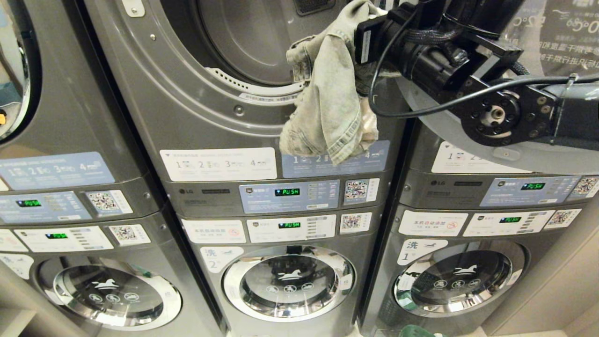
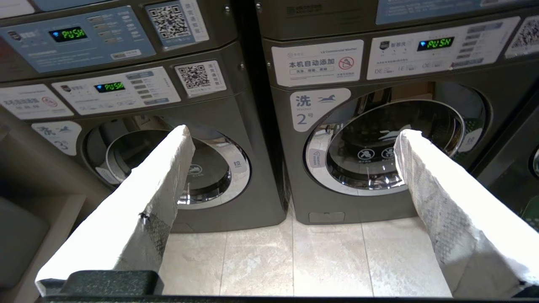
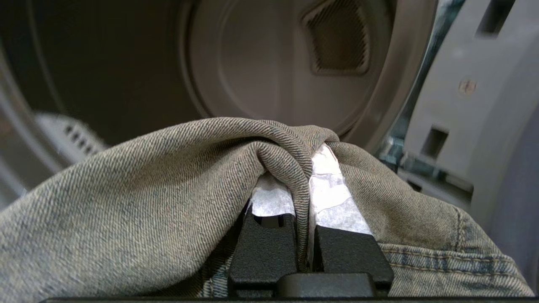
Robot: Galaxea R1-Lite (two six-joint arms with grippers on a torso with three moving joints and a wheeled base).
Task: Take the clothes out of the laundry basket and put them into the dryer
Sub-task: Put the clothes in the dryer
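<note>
A washed grey-green denim garment [image 1: 327,98] hangs from my right gripper [image 1: 362,42], held at the right rim of the open dryer [image 1: 243,42] of the middle upper machine. In the right wrist view the right gripper [image 3: 304,168] is shut on a fold of the denim garment [image 3: 126,210], with the dryer's drum [image 3: 286,63] straight ahead. My left gripper [image 2: 292,134] is open and holds nothing; it hangs low, facing the lower washers above the tiled floor [image 2: 294,261]. The laundry basket is out of view.
Stacked grey machines stand in a row, with control panels [image 1: 288,194] and round lower washer doors [image 1: 289,281]. The dryer's open door [image 1: 514,154] juts out on the right behind my right arm. A green object [image 1: 416,331] shows at the floor.
</note>
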